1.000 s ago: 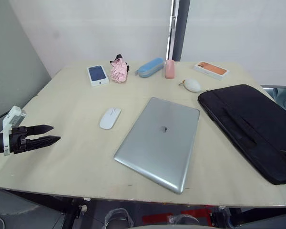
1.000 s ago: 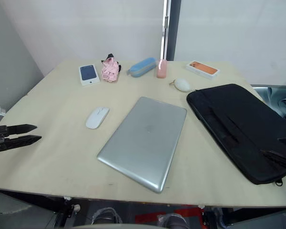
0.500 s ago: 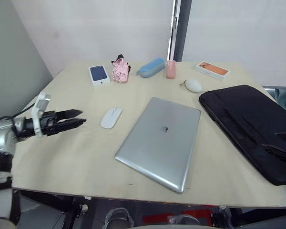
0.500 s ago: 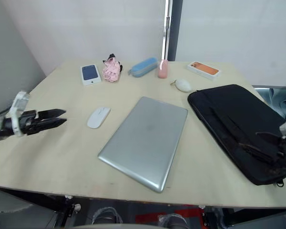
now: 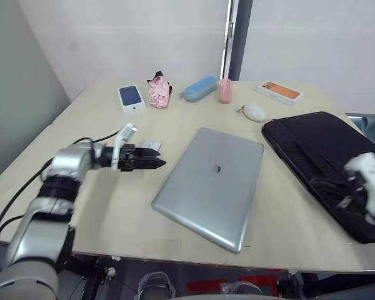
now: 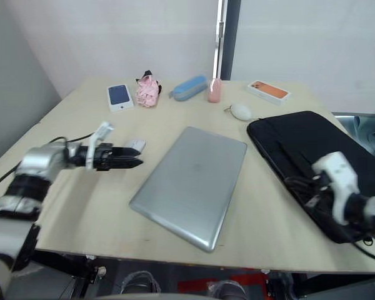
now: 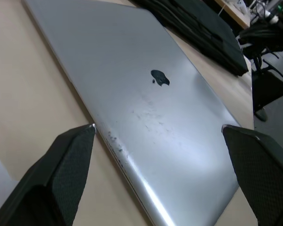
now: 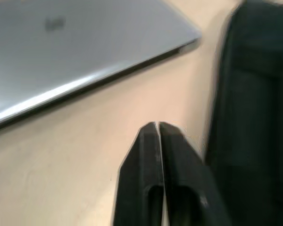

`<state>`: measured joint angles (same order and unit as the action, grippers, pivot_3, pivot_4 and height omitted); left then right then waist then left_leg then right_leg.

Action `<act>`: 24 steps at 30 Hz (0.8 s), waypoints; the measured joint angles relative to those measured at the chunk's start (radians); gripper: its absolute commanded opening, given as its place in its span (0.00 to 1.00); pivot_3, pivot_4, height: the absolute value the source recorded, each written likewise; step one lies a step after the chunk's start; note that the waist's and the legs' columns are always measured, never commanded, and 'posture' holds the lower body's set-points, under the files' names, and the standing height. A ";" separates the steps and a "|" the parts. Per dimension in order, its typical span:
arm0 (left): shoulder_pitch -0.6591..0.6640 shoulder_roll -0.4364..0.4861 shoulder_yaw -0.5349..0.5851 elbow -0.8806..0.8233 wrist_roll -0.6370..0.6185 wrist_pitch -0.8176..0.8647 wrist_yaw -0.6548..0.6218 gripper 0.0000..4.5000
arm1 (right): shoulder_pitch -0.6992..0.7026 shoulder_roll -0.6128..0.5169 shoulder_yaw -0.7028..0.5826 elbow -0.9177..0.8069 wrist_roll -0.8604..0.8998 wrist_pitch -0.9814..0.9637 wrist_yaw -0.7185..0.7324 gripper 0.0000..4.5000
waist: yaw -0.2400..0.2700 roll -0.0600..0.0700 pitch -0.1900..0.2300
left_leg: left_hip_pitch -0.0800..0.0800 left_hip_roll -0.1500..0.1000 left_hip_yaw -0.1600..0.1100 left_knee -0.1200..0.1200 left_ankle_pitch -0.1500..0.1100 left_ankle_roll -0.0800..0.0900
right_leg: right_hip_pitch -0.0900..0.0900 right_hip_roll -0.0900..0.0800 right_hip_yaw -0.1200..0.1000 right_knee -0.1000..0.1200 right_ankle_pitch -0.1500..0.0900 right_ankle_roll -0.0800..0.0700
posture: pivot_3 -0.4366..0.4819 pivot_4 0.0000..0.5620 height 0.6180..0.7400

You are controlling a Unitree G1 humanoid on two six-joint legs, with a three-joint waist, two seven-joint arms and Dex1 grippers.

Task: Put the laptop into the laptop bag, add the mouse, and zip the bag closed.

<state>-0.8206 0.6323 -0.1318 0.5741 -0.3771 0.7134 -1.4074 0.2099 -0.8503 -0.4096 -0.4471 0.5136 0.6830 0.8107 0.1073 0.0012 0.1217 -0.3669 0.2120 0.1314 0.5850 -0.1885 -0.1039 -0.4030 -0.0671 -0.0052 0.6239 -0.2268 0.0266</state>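
While the laptop (image 5: pixel 210 186) lay closed on the table (image 5: pixel 106 206) beside the bag (image 5: pixel 328 169), we saw the left gripper (image 5: pixel 155 164), jaws apart, over the mouse (image 6: pixel 136 145), and the right gripper (image 8: pixel 158 128), jaws together, at the bag's edge.

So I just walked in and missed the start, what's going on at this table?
A two-armed robot is getting ready to pack a laptop into a black laptop bag. Nothing is packed yet: the closed laptop lies flat on the table, with the bag beside it. The left gripper, fingers open, is at the laptop's left edge, hiding most of the white mouse. The right gripper, shut and empty, is over the near end of the bag.
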 measured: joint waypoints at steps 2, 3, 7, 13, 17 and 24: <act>-0.044 -0.019 -0.039 0.053 0.043 -0.035 -0.001 1.00 | -0.019 0.000 0.084 0.000 -0.047 -0.020 -0.014 0.01 | -0.004 0.000 0.000 | 0.000 0.000 0.001 -0.001 0.000 0.000 | 0.000 0.000 0.001 -0.001 0.000 0.000 | 0.48 0.27 1.00; -0.064 -0.026 -0.057 0.099 0.072 -0.055 -0.004 1.00 | -0.036 0.000 0.127 0.004 -0.087 -0.038 -0.027 0.01 | -0.011 0.000 0.000 | 0.000 0.000 0.001 -0.002 0.000 0.000 | 0.000 0.000 0.001 -0.002 0.001 0.001 | 0.48 0.27 1.00; -0.148 -0.077 -0.091 0.285 0.155 -0.107 0.000 1.00 | -0.133 0.003 0.300 0.050 -0.242 -0.091 -0.096 0.01 | -0.017 0.000 0.000 | 0.000 0.000 0.000 -0.003 0.003 -0.007 | 0.000 0.001 0.000 -0.002 0.002 0.003 | 0.48 0.27 1.00; -0.256 -0.110 -0.063 0.514 0.196 -0.119 0.003 1.00 | -0.237 0.042 0.464 0.094 -0.369 -0.100 -0.145 0.01 | -0.014 -0.001 0.001 | 0.000 0.000 0.000 -0.003 0.003 -0.007 | 0.000 0.001 0.000 -0.003 0.002 0.003 | 0.48 0.27 1.00; -0.284 -0.157 -0.046 0.588 0.214 -0.105 -0.006 1.00 | -0.303 0.075 0.521 0.132 -0.436 -0.111 -0.169 0.01 | -0.016 -0.002 0.001 | 0.001 0.000 0.000 -0.002 0.003 -0.007 | 0.002 0.001 0.001 -0.002 0.003 0.002 | 0.48 0.27 1.00; -0.302 -0.210 -0.042 0.645 0.257 -0.083 -0.013 1.00 | -0.384 0.128 0.579 0.185 -0.507 -0.109 -0.190 0.01 | -0.023 -0.002 0.001 | 0.002 0.000 0.000 -0.002 0.004 -0.005 | 0.002 0.001 0.001 -0.002 0.006 0.001 | 0.48 0.27 1.00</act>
<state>-1.1226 0.4220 -0.1739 1.2195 -0.1199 0.6300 -1.4204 -0.1745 -0.7226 0.1692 -0.2620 0.0068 0.5735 0.6206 0.0846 -0.0007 0.1227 -0.3644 0.2123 0.1310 0.5832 -0.1843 -0.1092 -0.4009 -0.0657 -0.0044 0.6218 -0.2204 0.0277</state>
